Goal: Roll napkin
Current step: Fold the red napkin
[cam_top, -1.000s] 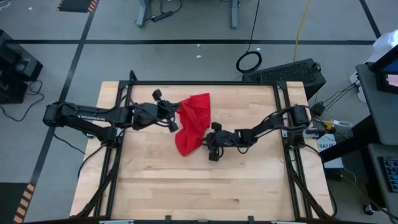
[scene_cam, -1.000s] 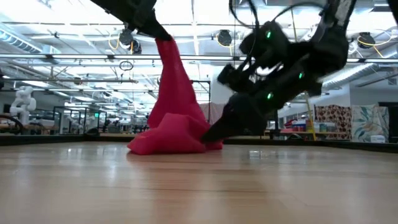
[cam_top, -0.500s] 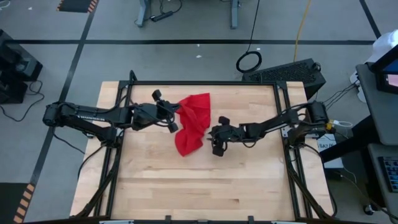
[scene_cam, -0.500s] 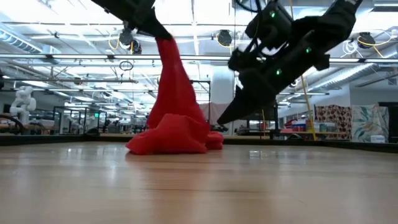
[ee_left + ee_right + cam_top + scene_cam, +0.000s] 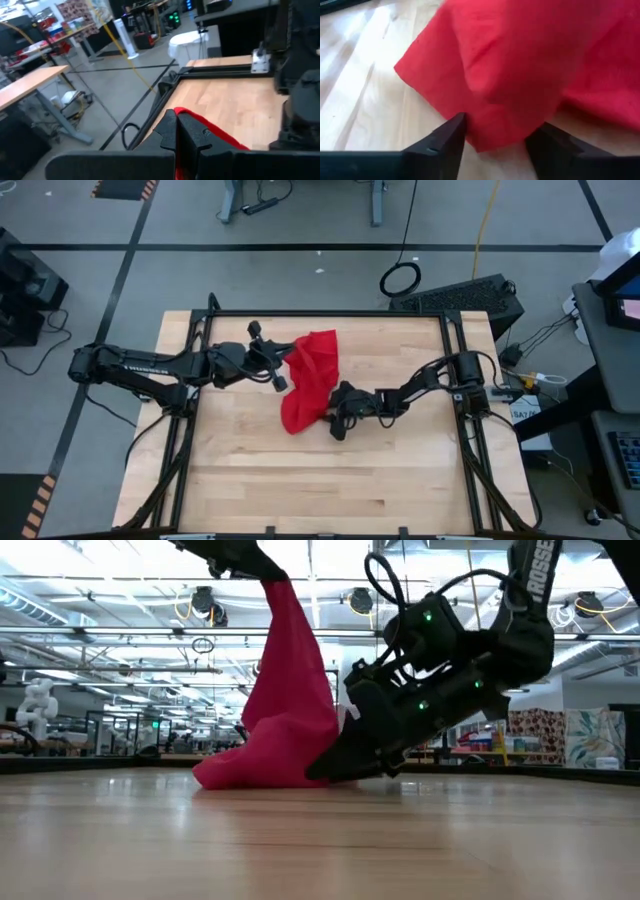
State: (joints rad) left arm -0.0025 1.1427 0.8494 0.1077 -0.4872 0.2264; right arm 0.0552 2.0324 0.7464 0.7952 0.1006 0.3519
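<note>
While my left end effector (image 5: 281, 369) stayed clamped on the raised napkin (image 5: 309, 380), my right end effector (image 5: 495, 142), fingers apart, needed a low, centred bite on its hem.

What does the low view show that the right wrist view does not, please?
Only the low view shows the left end effector holding the napkin up by its top, so it hangs as a tall drape with its bottom bunched on the table. Only the right wrist view shows the right end effector with open fingers straddling a napkin fold. Both show the right end effector low at the napkin's base.
</note>
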